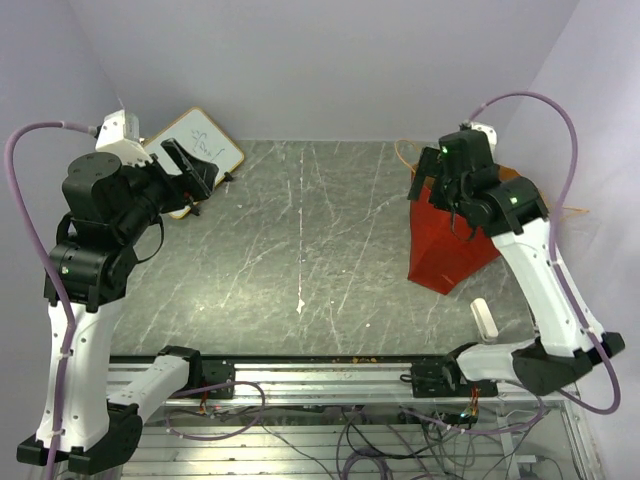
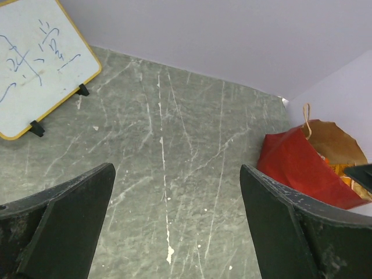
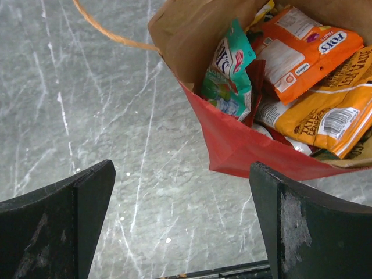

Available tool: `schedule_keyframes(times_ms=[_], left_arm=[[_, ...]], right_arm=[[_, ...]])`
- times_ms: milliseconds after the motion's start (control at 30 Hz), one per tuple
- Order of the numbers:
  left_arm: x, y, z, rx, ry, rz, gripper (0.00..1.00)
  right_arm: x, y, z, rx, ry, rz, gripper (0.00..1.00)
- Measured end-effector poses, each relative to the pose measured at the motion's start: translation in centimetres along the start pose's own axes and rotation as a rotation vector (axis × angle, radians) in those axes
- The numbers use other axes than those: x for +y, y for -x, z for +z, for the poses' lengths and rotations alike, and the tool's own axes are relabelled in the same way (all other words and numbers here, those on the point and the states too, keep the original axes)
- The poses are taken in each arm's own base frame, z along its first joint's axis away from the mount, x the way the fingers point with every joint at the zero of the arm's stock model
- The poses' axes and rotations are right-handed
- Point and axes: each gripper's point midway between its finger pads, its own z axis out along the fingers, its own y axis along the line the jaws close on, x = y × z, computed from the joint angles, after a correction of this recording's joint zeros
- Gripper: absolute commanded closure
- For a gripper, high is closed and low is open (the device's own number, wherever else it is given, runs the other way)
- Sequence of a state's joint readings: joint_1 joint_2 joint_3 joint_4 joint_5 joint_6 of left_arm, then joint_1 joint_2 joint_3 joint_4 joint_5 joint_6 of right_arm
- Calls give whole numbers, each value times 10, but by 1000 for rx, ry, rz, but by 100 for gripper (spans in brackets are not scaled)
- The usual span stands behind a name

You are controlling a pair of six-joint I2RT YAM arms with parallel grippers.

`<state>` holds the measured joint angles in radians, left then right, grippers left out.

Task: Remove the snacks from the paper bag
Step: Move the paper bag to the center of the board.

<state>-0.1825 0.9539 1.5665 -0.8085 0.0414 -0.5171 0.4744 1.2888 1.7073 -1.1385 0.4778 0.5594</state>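
Red paper bag [image 1: 450, 245] sits at the right of the table [image 1: 300, 230], mouth gaping, so the snacks [image 3: 302, 64] lie reachable inside. Right gripper [image 3: 183, 192] hangs over that mouth, jaws wide apart and empty, probably lined up to reach in. Left gripper [image 2: 177, 186], equally spread, idles near the whiteboard [image 2: 40, 64].

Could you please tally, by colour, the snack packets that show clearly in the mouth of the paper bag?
Teal packet: 1
Orange packet: 1
Yellow packet: 1
Dark red packet: 1
Total: 4 clearly seen in the paper bag; others are too hidden to count.
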Motion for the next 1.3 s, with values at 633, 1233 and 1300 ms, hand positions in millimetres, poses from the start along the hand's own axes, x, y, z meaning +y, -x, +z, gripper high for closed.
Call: schedule_keyframes(times_ms=[633, 1233, 1300], left_arm=[[-15, 17, -9, -25, -55, 91, 0], [-12, 18, -1, 14, -27, 119, 0], [-12, 17, -1, 16, -27, 111, 1]], right_arm=[[44, 31, 125, 48, 144, -127, 16], [103, 16, 155, 110, 446, -214, 89], [112, 13, 151, 115, 483, -221, 94]])
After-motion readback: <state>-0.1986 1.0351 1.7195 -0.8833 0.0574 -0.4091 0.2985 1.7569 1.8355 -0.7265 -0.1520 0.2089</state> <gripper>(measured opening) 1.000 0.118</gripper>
